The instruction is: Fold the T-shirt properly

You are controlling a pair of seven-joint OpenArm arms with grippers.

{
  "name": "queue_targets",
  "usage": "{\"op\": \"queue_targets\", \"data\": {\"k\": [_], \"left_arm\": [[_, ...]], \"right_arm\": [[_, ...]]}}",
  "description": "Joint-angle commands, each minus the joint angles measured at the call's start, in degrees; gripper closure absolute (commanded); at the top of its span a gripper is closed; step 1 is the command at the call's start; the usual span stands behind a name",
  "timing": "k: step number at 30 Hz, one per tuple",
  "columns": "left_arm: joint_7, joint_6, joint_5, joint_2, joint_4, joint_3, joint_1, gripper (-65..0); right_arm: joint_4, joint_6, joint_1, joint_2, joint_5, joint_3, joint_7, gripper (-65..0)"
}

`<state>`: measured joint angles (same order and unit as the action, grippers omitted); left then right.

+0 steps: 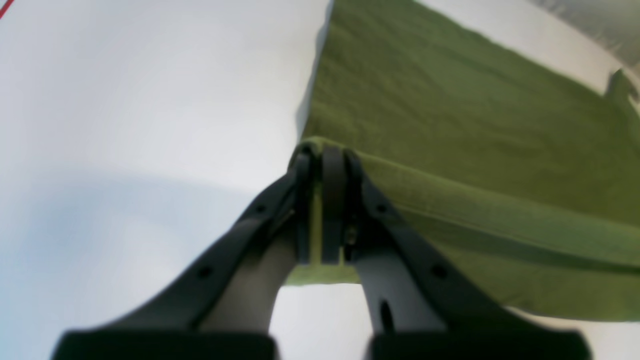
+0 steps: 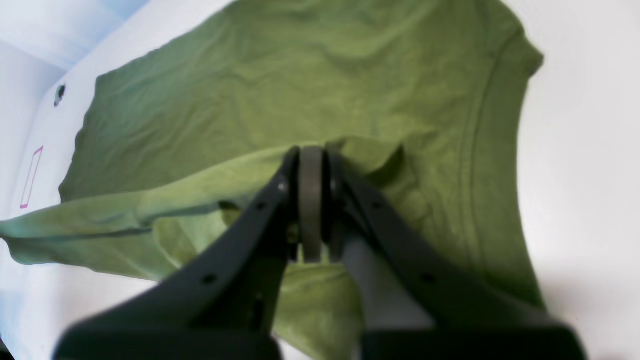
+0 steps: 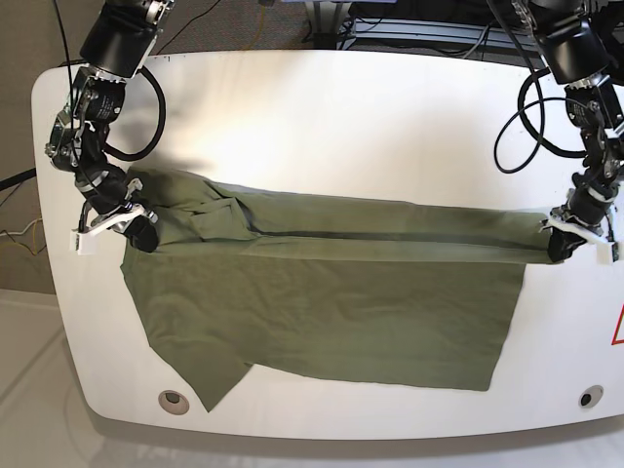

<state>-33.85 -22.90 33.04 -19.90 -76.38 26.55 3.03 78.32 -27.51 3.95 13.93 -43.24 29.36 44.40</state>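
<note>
White rounded table (image 3: 322,117) w/ glare — brown floor (image 3: 24,39), cables (image 3: 15,180) behind.

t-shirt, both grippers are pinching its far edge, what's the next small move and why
Probably carry both grips toward the near edge, level with each other. The left gripper and right gripper are shut on the T-shirt, its far edge lifted into a taut fold, while the near half lies flat on the table.

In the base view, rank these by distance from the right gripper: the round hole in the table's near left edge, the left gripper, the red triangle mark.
From the right gripper:
1. Round hole, near edge, same side.
2. Left gripper, across the T-shirt.
3. Red triangle mark, far side edge.
</note>
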Motion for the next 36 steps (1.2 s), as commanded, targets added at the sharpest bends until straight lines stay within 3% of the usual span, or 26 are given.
{"op": "queue_targets", "data": {"k": [1, 4, 16, 20, 36], "left_arm": [[2.16, -0.03, -0.81, -1.14, 0.24, -1.09, 2.58, 0.0], [2.42, -0.05, -1.23, -1.12, 0.96, -1.66, 3.36, 0.0], [2.54, -0.12, -2.28, -1.3, 2.54, -2.08, 5.91, -15.3], [0.49, -0.18, -2.54, -1.2, 1.87, -2.41, 5.63, -20.2], [-1.15, -0.55, -2.42, -1.28, 1.15, -1.91, 4.04, -28.0]], "right_arm": [[-0.12, -0.52, 1.05, 1.19, -0.45, 0.0, -2.21, 0.0], [-1.06, -0.56, 1.27, 1.21, -0.43, -0.37, -2.62, -0.2], [-4.65, -3.27, 2.18, 1.73, -0.38, -0.72, -4.35, -5.8], [-6.45, -4.23, 4.05, 1.68, 0.2, -1.3, -4.15, -11.8], [-6.07, -4.7, 4.25, 2.44, 0.02, 0.35, -0.65, -28.8]]}}
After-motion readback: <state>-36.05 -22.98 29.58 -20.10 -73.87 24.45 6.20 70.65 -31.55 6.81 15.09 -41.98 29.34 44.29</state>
